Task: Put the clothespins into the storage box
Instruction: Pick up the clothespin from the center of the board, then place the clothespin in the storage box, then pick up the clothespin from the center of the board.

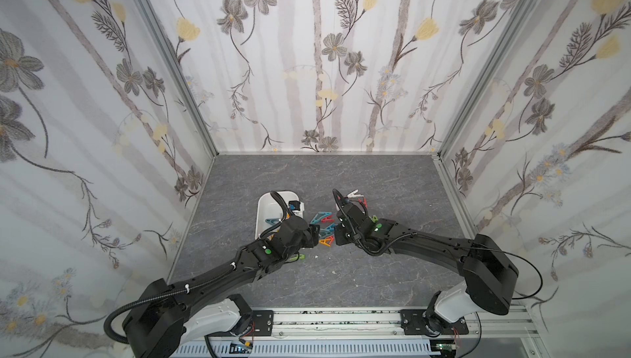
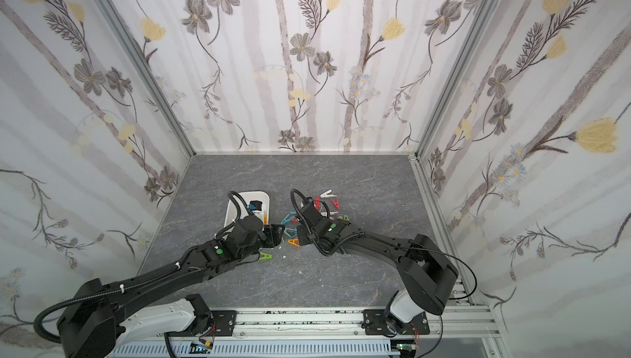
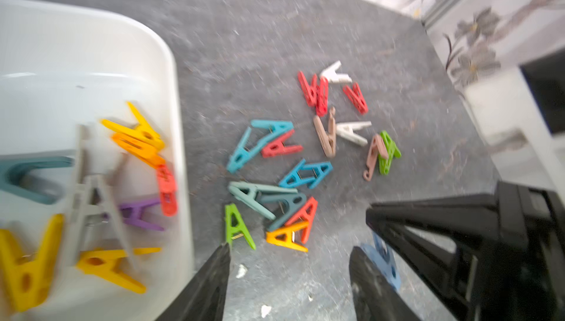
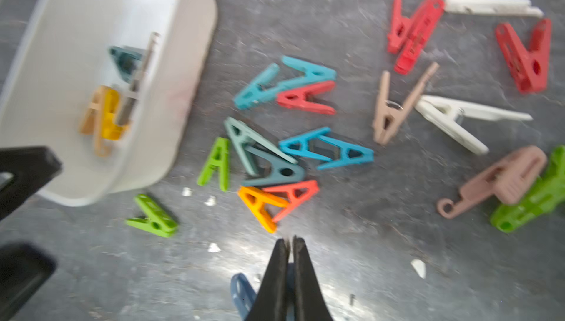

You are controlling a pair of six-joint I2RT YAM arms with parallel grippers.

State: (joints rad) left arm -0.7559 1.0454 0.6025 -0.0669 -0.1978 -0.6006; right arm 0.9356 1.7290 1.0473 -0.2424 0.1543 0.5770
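Near edge: an aluminium rail (image 1: pixel 341 318) carries both arm bases. Past it lies a dark grey marbled tabletop (image 1: pixel 375 182), shut in on three sides by floral wallpaper panels (image 1: pixel 307 66) joined at aluminium corner posts (image 1: pixel 170 63). Tiny white flecks (image 4: pixel 214 247) dot the near table. Left gripper (image 3: pixel 290 246): fingers spread, nothing between them, beside the near corner of the white plastic rectangular storage box (image 1: pixel 261 202), which has rounded corners and stands left of centre. Right gripper (image 4: pixel 289 240): fingers pressed tight together. A slate-blue plastic clothespin (image 4: pixel 241 293) sits right behind them, mostly covered, so I cannot tell whether it is pinched. One lime-green peg (image 1: pixel 300 256) lies apart, half under the left arm. Boxed clothespins (image 3: pixel 134 142) in yellow, orange, purple, grey and teal are only slightly blurred in the left wrist view. Loose clothespins (image 1: pixel 322 223) lie on the table just right of the box, between the two wrists: teal, blue, red, orange, green. Farther out are red, white and beige pegs (image 2: pixel 335 202). In both top views the left arm's cable and wrist cover much of the box, and both sets of fingertips are hidden.
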